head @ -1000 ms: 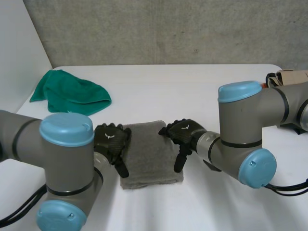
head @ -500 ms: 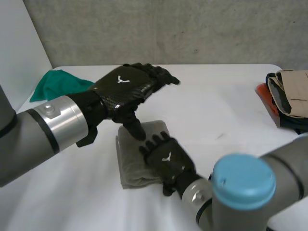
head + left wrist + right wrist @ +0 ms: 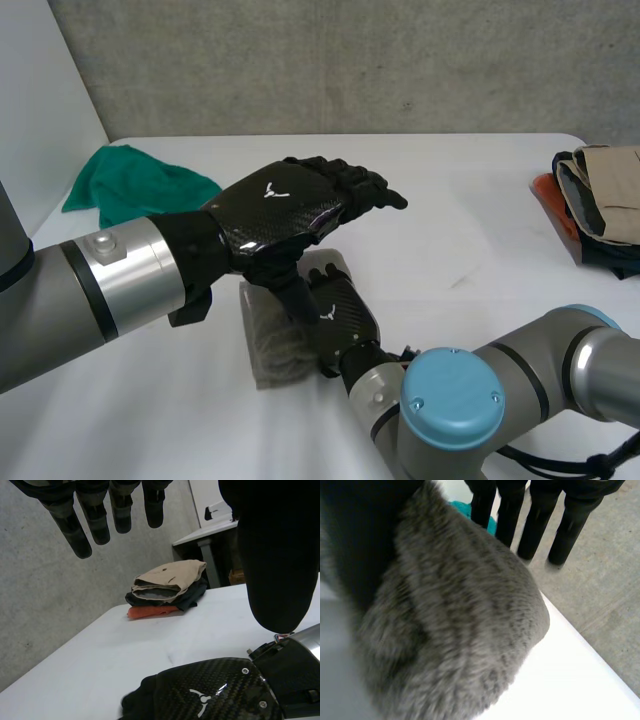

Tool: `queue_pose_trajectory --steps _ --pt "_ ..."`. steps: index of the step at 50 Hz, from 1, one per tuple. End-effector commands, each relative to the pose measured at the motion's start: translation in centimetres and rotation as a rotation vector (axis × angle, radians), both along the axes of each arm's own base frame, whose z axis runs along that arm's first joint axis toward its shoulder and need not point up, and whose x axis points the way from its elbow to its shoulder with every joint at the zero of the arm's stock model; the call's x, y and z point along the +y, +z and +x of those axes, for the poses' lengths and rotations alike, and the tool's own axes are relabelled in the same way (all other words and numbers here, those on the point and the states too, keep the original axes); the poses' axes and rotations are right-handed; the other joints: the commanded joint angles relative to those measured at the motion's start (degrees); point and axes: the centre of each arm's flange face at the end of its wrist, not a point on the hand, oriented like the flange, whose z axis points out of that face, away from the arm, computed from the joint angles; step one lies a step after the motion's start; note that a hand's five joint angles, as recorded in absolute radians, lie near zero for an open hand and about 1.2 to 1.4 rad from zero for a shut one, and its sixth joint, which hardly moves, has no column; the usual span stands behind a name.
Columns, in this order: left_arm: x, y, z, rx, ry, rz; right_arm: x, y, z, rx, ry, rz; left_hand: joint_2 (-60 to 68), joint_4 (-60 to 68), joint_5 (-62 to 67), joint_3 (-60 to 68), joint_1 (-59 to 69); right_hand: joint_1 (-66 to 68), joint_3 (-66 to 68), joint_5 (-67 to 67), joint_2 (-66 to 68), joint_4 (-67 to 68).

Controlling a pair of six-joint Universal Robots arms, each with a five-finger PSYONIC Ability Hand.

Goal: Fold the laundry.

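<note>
Nearest the robot, the folded grey terry towel (image 3: 268,345) lies on the white tabletop (image 3: 470,230). The right hand (image 3: 338,318) is turned on its side at the towel's right part. Its fingers (image 3: 540,520) are closing on the edge, and the pile humps up beside the hand. Just beyond and above, the left hand (image 3: 285,205) hangs in the air clear of the towel, its fingers (image 3: 82,527) straight and empty. Farther off, a crumpled green cloth (image 3: 140,185) sits at the tabletop's left, and a stack of folded clothes (image 3: 600,195) stands at its right edge. The step in hand looks like picking up the folded towel. The next move probably calls for carrying the towel toward the stack. After that the left hand would reach for the green cloth, the 1 piece not yet folded.
</note>
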Motion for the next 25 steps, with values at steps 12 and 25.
queue_pose_trajectory --steps 12,25 --pt "-2.5 4.3 -0.1 0.126 0.141 -0.093 -11.7 14.0 -2.3 -0.269 -0.217 -0.27 -0.7 -0.6 -1.6 -0.9 -0.2 43.3 43.1 45.8 43.0 44.3" --pt "-2.3 7.1 -0.3 0.229 0.145 -0.138 -25.6 23.7 -16.7 -0.292 -0.452 -0.473 -0.7 -0.6 -1.6 -0.9 -0.2 43.3 43.1 45.8 43.0 44.3"
